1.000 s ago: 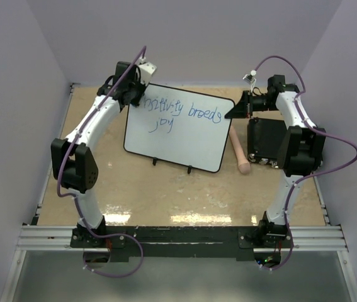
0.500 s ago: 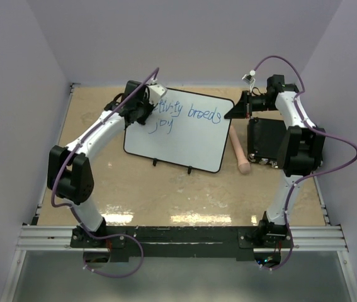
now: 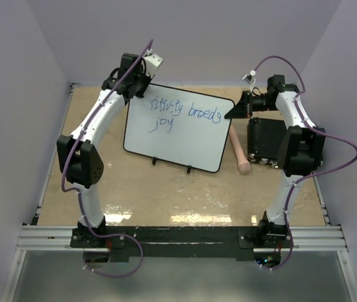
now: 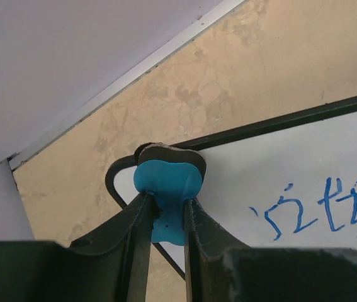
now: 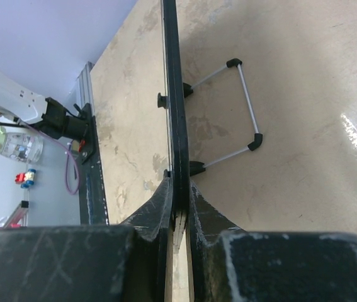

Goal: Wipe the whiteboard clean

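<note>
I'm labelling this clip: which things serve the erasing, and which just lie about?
In use: whiteboard, blue writing, blue eraser held in left gripper, right gripper clamping the board's edge.
Lying about: black box, wooden stick, both right of the board.

Left fingers (image 4: 134, 251) with blue eraser (image 4: 165, 189) off the writing (image 3: 184, 110), back at whiteboard (image 3: 184, 141) far-left corner
</note>
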You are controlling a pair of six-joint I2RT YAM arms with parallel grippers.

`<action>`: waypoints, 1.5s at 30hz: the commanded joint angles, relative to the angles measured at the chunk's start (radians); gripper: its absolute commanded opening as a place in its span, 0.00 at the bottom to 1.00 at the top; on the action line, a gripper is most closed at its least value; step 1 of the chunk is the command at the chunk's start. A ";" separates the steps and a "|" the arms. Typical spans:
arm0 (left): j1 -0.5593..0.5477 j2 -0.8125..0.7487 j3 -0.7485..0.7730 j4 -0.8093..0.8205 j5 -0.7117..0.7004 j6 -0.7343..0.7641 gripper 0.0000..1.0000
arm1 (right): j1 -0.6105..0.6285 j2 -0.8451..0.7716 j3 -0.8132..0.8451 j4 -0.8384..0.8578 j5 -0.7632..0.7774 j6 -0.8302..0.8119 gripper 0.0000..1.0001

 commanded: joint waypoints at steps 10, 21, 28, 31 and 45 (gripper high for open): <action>-0.051 -0.166 -0.359 0.080 -0.030 0.054 0.00 | 0.001 -0.033 0.020 0.042 0.068 -0.087 0.00; -0.043 -0.175 -0.347 0.020 0.006 0.034 0.00 | 0.001 -0.035 0.020 0.050 0.042 -0.078 0.27; -0.040 -0.181 -0.313 0.029 0.008 0.028 0.00 | 0.002 -0.027 0.022 0.079 -0.001 -0.026 0.49; -0.036 -0.181 -0.298 0.030 0.006 0.022 0.00 | 0.007 -0.027 0.020 0.104 -0.020 0.006 0.50; -0.019 -0.069 -0.089 0.007 -0.009 -0.003 0.00 | 0.025 -0.033 -0.009 0.156 -0.033 0.077 0.00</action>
